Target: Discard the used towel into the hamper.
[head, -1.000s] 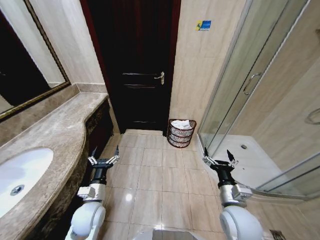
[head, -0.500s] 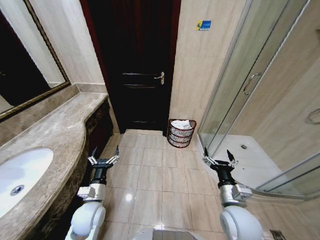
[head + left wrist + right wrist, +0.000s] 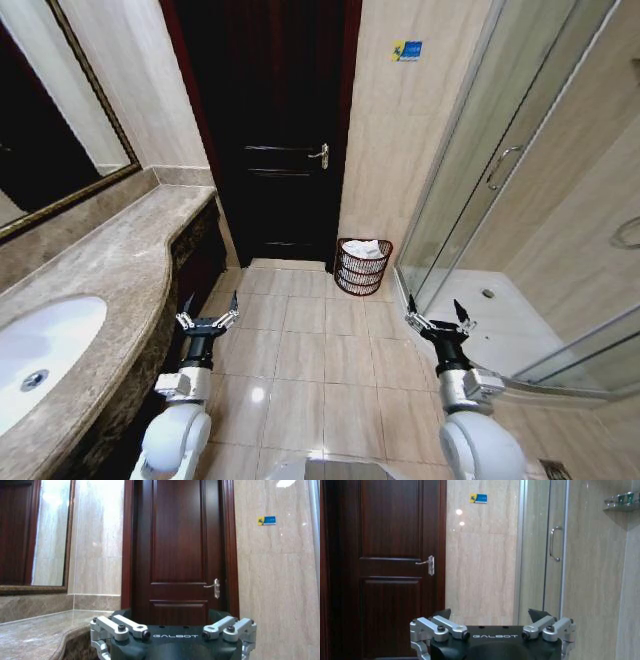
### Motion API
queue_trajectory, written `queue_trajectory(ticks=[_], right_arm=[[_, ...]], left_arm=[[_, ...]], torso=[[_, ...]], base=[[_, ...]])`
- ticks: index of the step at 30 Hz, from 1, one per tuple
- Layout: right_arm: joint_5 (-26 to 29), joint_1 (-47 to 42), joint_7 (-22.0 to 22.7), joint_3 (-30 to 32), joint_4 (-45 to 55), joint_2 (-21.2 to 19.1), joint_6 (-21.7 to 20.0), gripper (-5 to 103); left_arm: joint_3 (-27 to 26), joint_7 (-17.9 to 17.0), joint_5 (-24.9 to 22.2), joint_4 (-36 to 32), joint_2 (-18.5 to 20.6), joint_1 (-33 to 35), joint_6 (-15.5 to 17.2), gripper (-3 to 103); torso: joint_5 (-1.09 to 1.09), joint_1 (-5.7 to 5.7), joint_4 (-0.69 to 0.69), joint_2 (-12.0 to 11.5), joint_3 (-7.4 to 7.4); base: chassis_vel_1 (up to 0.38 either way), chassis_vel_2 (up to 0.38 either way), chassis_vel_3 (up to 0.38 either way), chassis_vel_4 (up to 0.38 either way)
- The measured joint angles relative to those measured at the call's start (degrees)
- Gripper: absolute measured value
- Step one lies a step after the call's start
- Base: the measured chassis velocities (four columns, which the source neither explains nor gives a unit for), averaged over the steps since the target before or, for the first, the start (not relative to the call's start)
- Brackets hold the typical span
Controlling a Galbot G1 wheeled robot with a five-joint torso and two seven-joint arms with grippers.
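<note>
High over the tiled floor, the left pincer is held beside the table's curved edge, fingers spread, holding nothing. The right pincer matches it, open and empty, near the shower's glass. Bare tiles run between them to the hamper, which stands at the far wall between door and shower with white cloth heaped inside.

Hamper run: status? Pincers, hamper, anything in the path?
Left pincer and right pincer open, empty, high over floor. Hamper by door, white cloth inside. Floor tiles bare between.
</note>
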Motion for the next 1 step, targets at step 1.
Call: queue_trajectory(ticks=[1], right_arm=[[0.0,0.0,0.0,0.0,0.0,0.0,0.0,100]], left_arm=[[0.0,0.0,0.0,0.0,0.0,0.0,0.0,100]], torso=[[0.00,0.00,0.00,0.0,0.00]], base=[[0.000,0.000,0.000,0.000]])
